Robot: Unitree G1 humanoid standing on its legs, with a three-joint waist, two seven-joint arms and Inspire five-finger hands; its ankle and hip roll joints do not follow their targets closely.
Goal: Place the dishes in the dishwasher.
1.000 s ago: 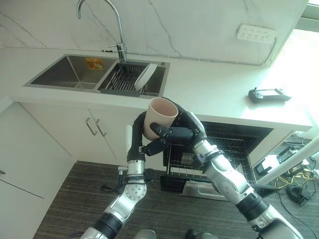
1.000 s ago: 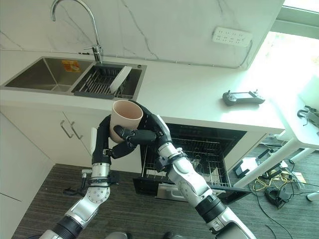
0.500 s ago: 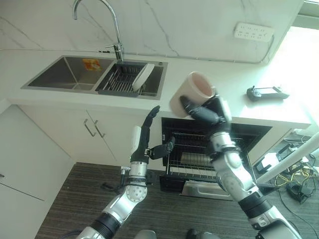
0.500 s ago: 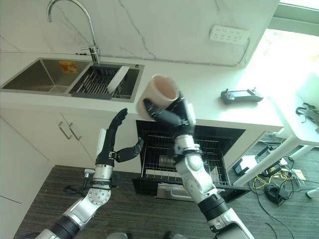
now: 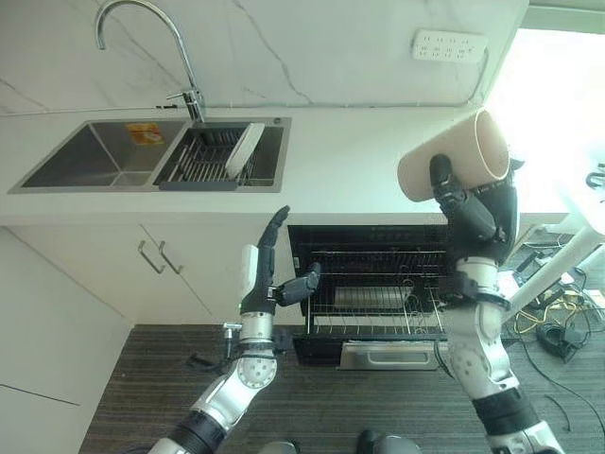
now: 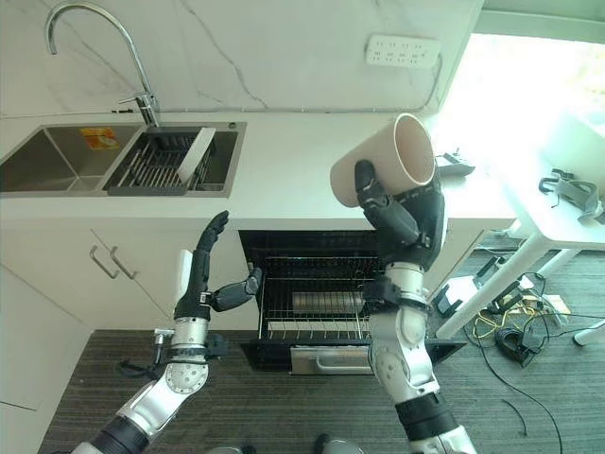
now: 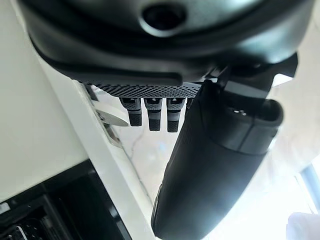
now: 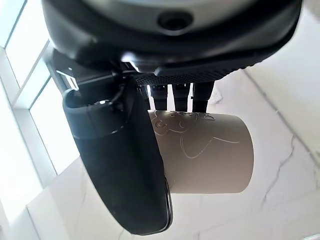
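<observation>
Holding: a beige cup point(image 5: 452, 161) is clasped in the right hand point(image 5: 473, 213), thumb and fingers curled round its wall, raised high above the counter point(image 5: 350, 165).
Cup attitude: it is tipped on its side with the mouth turned away from the sink side, probably so it can be swung over and lowered into the rack; nothing can be seen inside it.
Left hand point(image 5: 267, 274): fingers are held straight and spread, nothing gripped, kept clear beside the dishwasher point(image 5: 378, 284).
Dishwasher: the rack is pulled out below the counter; its wire rack looks largely unfilled.
Sink point(image 5: 90, 165): a drainer basket point(image 5: 203, 161) is set in the near basin, with a white plate point(image 5: 244, 149) leaning in it, not yet moved.
</observation>
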